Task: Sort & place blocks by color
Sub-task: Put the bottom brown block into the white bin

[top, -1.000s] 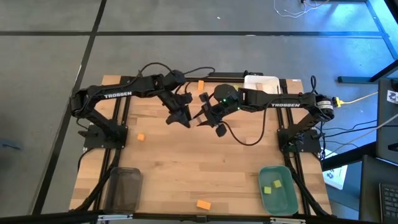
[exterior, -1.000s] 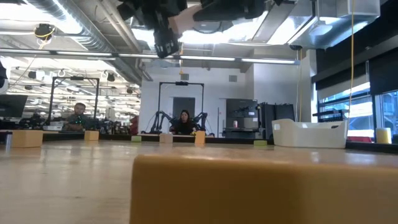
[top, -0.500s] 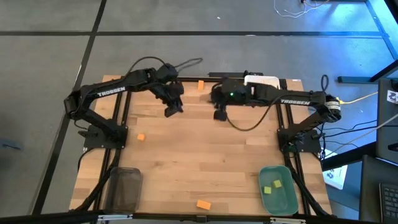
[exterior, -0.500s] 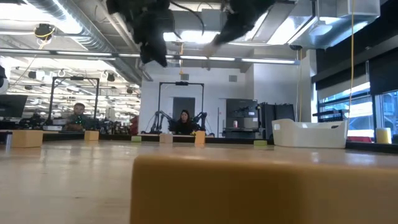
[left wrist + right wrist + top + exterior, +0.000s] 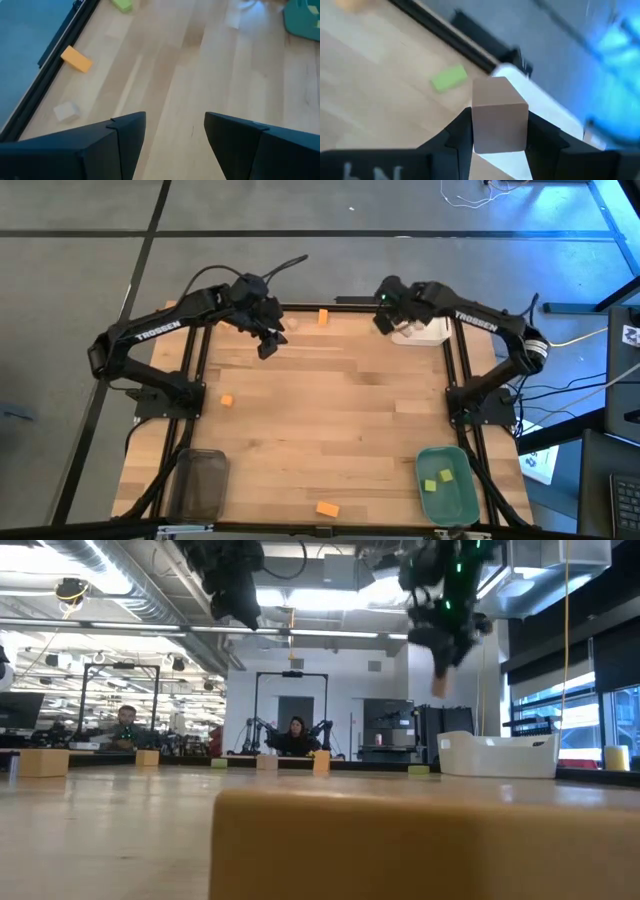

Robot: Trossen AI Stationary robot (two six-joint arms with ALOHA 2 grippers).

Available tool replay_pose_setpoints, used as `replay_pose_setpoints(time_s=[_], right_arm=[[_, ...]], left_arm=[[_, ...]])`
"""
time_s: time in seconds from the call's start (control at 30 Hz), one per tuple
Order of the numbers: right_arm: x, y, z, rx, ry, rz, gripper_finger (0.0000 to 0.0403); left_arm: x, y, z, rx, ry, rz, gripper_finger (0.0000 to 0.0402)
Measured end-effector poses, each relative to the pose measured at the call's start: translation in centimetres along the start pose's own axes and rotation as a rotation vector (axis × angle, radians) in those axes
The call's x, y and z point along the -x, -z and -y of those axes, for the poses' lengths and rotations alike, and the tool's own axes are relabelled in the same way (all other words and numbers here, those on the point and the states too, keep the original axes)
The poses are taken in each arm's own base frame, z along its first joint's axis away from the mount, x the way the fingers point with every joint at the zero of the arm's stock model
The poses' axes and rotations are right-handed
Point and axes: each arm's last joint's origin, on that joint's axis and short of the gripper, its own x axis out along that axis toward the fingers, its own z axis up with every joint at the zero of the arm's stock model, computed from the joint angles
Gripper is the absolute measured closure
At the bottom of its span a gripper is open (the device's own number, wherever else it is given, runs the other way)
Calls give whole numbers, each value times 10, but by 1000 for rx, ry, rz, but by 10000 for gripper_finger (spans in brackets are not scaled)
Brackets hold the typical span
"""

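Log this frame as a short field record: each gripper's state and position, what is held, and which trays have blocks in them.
right gripper: shut on tan wood block, raised beside white tray
left gripper: open, empty, above table's far left
green tray: two light green blocks
grey tray: no blocks visible
loose orange blocks: four on table

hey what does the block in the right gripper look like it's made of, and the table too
Block: likely unfinished wood. It is pale tan, matte, with crisp square edges; no grain is visible, so painted or plastic is possible. The right gripper clamps it between its fingers.
Table: wood, butcher-block style, with visible plank strips and grain and a light satin sheen.
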Motion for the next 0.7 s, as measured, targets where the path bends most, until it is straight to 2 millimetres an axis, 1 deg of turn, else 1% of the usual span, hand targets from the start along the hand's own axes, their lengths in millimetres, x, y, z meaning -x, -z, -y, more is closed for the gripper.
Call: replay_pose_setpoints(time_s=[0.13,0.27,0.33,0.43,0.57,0.7], right_arm=[[-43,1,23,-49,-8,-156,269],[-72,6,42,-91,-28,-268,269],[-81,7,48,-101,-42,-299,269],[-93,5,53,-119,-53,-316,269],[-112,7,55,-145,-98,-380,269],[-130,9,52,-139,-93,-435,269]], left_arm=[[0,0,0,17,6,-2,205],[0,0,0,16,6,-2,205],[0,0,0,17,6,-2,205],[0,0,0,18,5,-3,205],[0,0,0,18,5,-3,205],[0,0,0,18,5,-3,205]])
